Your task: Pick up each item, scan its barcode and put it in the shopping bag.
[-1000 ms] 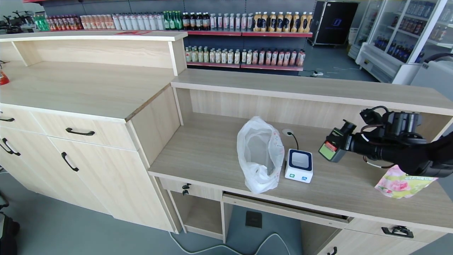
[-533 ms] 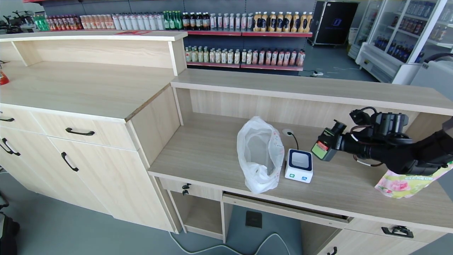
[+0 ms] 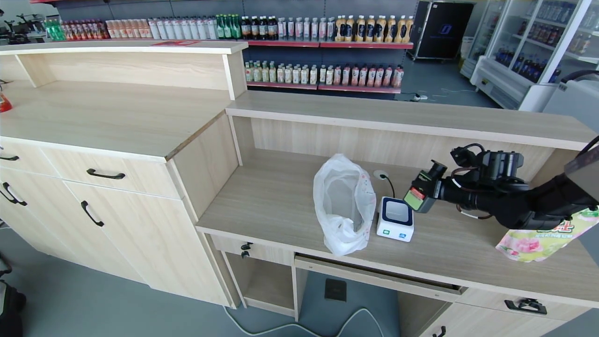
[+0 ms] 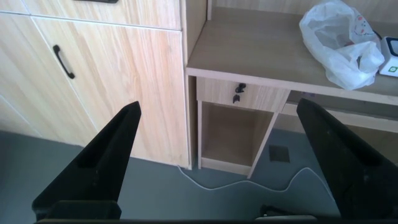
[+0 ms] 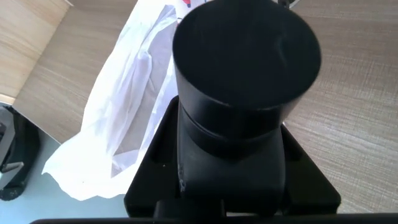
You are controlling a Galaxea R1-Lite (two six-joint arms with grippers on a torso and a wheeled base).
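A small dark bottle (image 3: 418, 196) with a black cap and a green and red label hangs just right of and above the white barcode scanner (image 3: 395, 218). My right gripper (image 3: 437, 189) is shut on it. In the right wrist view the bottle's round cap (image 5: 245, 62) faces the camera, with the white shopping bag (image 5: 118, 137) to its left. The bag (image 3: 344, 203) stands open on the counter (image 3: 281, 201), left of the scanner. A pink flowered pouch (image 3: 538, 238) lies at the counter's right end, partly under my right arm. My left gripper (image 4: 217, 162) hangs open above counter height, with the bag (image 4: 342, 40) farther off.
A raised ledge (image 3: 398, 117) runs along the counter's back, and a taller cabinet (image 3: 107, 117) stands to the left. The scanner's cable (image 3: 387, 182) runs to a hole in the back. A pull-out tray (image 3: 374, 276) sits under the front edge.
My right gripper has carried the bottle left and slightly down, a little closer to the scanner. The bag, scanner and pouch have stayed put.
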